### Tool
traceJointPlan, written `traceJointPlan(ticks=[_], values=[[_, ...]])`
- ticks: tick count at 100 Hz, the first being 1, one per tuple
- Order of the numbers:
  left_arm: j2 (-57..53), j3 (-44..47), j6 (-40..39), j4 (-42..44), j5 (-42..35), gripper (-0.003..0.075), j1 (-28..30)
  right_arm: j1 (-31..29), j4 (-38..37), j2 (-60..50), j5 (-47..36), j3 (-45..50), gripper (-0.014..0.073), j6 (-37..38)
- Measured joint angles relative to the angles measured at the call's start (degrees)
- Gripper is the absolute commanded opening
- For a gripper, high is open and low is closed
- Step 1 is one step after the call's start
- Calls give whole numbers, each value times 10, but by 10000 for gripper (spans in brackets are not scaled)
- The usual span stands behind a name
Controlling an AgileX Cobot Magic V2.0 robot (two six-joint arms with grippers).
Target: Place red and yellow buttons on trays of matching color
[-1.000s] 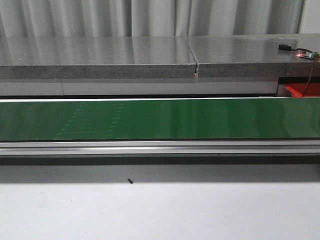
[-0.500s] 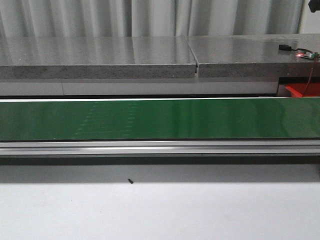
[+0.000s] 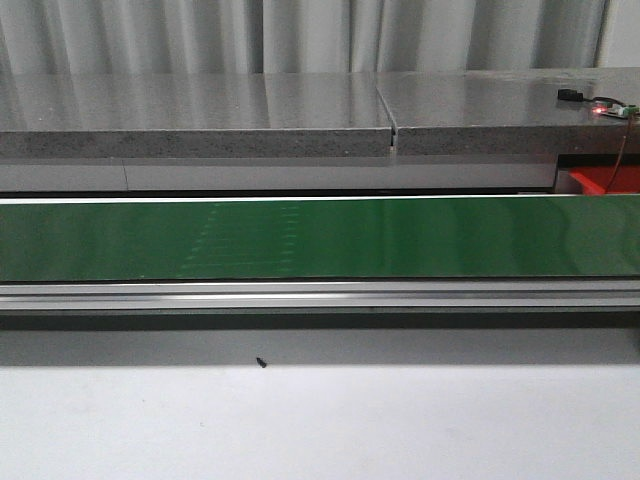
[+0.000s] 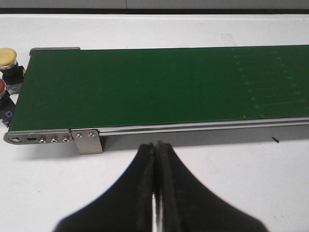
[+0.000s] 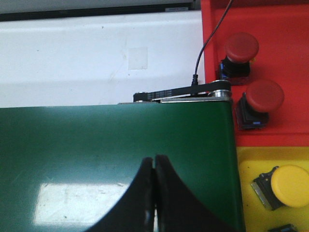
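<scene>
Still to sort: yellow button point(image 4: 7, 56) and red button point(image 4: 2, 89) off the belt's point(image 4: 145, 87) far end, nearer the left claw point(image 4: 155, 145), pressed together and empty; right claw point(image 5: 154, 159) likewise together, by red tray point(image 5: 280, 19) and yellow tray point(image 5: 251, 164).

No readable text — no labels, brands or numbers (any view).

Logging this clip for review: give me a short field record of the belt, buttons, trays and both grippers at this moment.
belt: long green conveyor belt, nothing on it
red plastic tray: two red mushroom buttons
yellow plastic tray: one yellow mushroom button, lying on its side, and the black base of another button, partly in view
unsorted: one yellow-capped button and one red-capped button beside the belt's other end
left gripper: fingers shut, empty
right gripper: fingers shut, empty, over belt
</scene>
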Motion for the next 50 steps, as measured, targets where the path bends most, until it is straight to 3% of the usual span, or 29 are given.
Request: traceJointPlan(ticks=[23, 50], values=[[0, 0, 0, 0, 0, -19, 0, 0, 0, -119, -53, 86, -68, -9], [0, 0, 0, 0, 0, -19, 0, 0, 0, -224, -37, 152, -68, -10]])
